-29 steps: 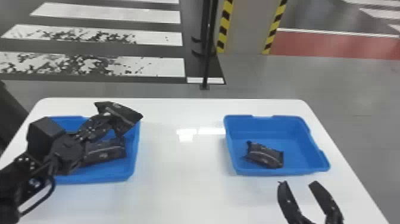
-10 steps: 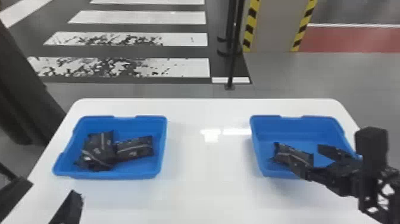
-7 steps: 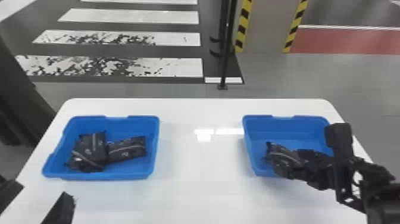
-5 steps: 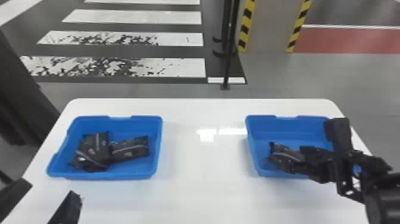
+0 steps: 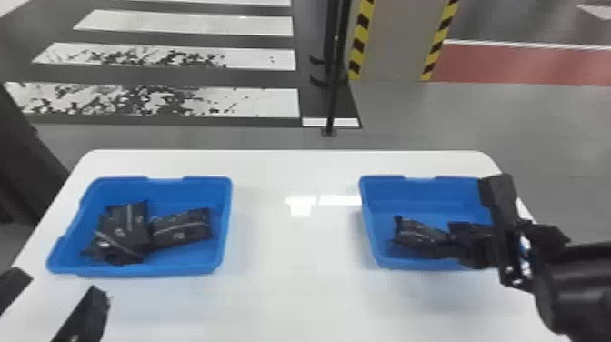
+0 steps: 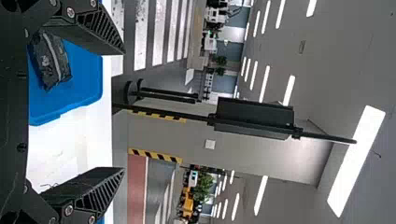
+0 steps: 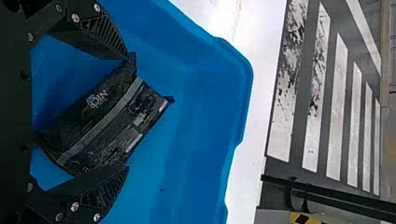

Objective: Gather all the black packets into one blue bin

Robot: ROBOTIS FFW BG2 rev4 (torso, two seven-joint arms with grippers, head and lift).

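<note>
The right gripper (image 7: 127, 112) had moved in over the bin (image 7: 196, 116), fingers spread, the packet (image 7: 88, 126) between them, so its transfer looked near

White surface (image 5: 295, 291): smooth and hard; shiny, with bright light spots on it
Left blue bin (image 5: 145, 272), right blue bin (image 5: 368, 223): look like plastic; smooth, a little shiny
Black packets (image 5: 182, 226), right bin's packet (image 7: 105, 109): thin, crinkly wrap like plastic; wrinkly, with a soft shine
Left hand (image 5: 59, 283), right hand (image 5: 443, 238): hard, dull black; bumpy ridges; shiny metal screws (image 7: 75, 17)
Stripes (image 5: 259, 102): white paint; scratchy and flaky
Post (image 5: 335, 82): dark; smooth, looks like metal
</note>
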